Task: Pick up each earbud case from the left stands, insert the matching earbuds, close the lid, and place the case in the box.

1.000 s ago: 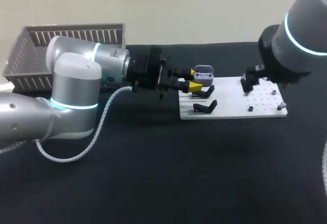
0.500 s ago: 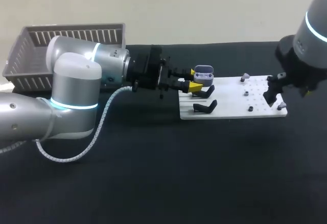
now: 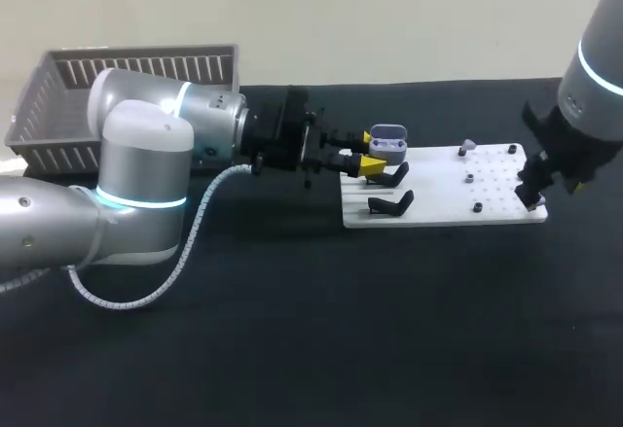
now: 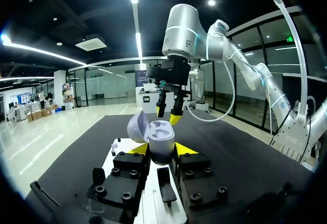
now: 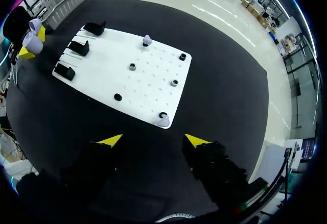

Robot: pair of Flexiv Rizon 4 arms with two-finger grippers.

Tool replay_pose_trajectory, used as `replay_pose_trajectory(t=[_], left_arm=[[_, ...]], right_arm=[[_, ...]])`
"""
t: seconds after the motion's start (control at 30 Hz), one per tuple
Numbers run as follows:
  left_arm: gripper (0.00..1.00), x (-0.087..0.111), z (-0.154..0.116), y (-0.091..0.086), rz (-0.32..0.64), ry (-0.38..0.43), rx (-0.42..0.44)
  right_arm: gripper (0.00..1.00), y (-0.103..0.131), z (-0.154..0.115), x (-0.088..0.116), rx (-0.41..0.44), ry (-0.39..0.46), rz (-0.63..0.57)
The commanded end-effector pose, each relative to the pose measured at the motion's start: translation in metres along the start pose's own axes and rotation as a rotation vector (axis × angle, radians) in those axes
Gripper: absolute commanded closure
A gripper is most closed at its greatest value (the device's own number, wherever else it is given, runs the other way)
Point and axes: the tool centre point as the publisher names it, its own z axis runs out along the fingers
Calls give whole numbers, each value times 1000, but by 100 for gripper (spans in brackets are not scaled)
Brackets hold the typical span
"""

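My left gripper (image 3: 367,154) is shut on the pale grey earbud case (image 3: 388,137), held just above the left end of the white board (image 3: 438,194). In the left wrist view the case (image 4: 157,138) sits between the yellow tips with its lid (image 4: 136,127) swung open. My right gripper (image 3: 533,190) hangs over the board's right near corner. It is open (image 5: 153,141), with nothing between its fingers. A grey earbud (image 5: 163,121) stands on that corner just ahead of them. A second earbud (image 5: 146,41) (image 3: 467,144) stands at the board's far edge.
Black stands (image 3: 390,202) occupy the board's left end, under and beside the held case. Small black pegs (image 3: 477,207) dot the board's right half. A grey slatted basket (image 3: 68,77) stands at the back left, behind my left arm.
My right arm has moved a little way over and down to the board's right near corner. The left arm and the case have stayed put.
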Motion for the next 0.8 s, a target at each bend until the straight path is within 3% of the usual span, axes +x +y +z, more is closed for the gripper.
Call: replay_pose_trajectory(t=[0.03,0.13,0.27,0.4,0.53,0.8], left_arm=[[100,1,0,0,1,-1,-2],[100,1,0,0,1,-1,-2],[100,1,0,0,1,-1,-2],[100,1,0,0,1,-1,-2],[100,1,0,0,1,-1,-2],[100,1,0,0,1,-1,-2]], right_arm=[[39,-2,5,-4,-3,3,-17],[36,-5,9,-4,-2,4,-32],[46,-3,13,-5,-6,1,-51],[40,-1,17,-5,-10,6,-71],[50,-2,22,-5,-11,12,-77],[54,-2,29,-6,-8,20,-91]])
